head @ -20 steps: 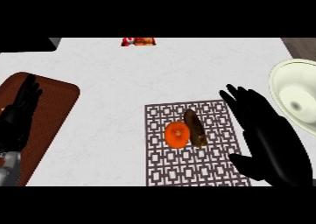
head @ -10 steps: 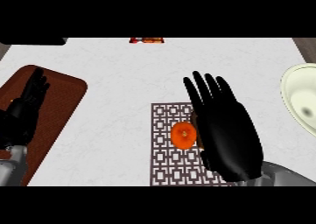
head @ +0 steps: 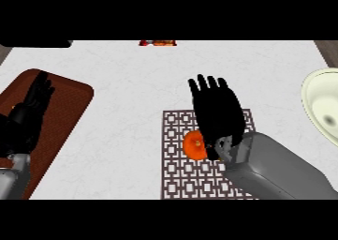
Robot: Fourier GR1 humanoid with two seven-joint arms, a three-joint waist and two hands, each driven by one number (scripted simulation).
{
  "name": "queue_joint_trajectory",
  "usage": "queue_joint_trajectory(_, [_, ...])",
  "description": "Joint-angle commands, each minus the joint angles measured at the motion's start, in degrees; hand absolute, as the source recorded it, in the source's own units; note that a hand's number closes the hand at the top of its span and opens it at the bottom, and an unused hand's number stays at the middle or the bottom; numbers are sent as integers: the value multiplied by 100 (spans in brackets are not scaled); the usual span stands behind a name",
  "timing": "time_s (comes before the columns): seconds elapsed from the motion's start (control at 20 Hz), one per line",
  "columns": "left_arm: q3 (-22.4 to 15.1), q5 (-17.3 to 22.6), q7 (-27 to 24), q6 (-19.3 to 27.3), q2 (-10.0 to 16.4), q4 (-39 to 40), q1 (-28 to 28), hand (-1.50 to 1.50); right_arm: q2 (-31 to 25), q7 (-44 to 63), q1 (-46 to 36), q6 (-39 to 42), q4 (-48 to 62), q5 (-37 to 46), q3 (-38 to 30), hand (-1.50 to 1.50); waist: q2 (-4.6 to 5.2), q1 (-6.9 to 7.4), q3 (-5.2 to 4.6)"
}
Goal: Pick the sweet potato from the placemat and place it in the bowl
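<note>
Sweet potato, brown and elongated (head: 193,145), lies on the lattice-patterned brown-and-white placemat (head: 185,178) below centre. It is almost wholly hidden under the right hand (head: 216,115).

Head view, the 1 view supplied: that hand hangs palm-down over it, fingers straight and spread toward 12 o'clock, closed on nothing. Contact cannot be told. The left hand (head: 26,119) rests at 9 o'clock over a reddish-brown rounded board (head: 68,91), fingers straight, empty. A cream round bowl (head: 323,112) sits at 3 o'clock, well apart from the mat, nothing seen inside.

Judgement: grasp not yet made; lift, carry and release remain.

Surface: white marbled counter (head: 123,70). A small red-orange item (head: 157,43) at the 12 o'clock edge is unidentifiable.
</note>
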Motion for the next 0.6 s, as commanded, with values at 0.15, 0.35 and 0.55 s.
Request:
queue_joint_trajectory(0.15, [-9, -68, -23, 34, -141, -6, 105, 0, 424, 771, -150, 1303, 938, -583, -351, -150, -16, -64, 8])
queue_joint_trajectory(0.35, [-22, -103, -9, 13, -154, -45, 57, 0, 545, 1011, -208, 1684, 1392, -628, -365, -150, -33, -88, 7])
queue_joint_trajectory(0.55, [50, -149, -109, 49, -215, 83, 65, 0, 715, 963, -170, 1618, 1983, -366, -226, -150, -11, -75, 8])
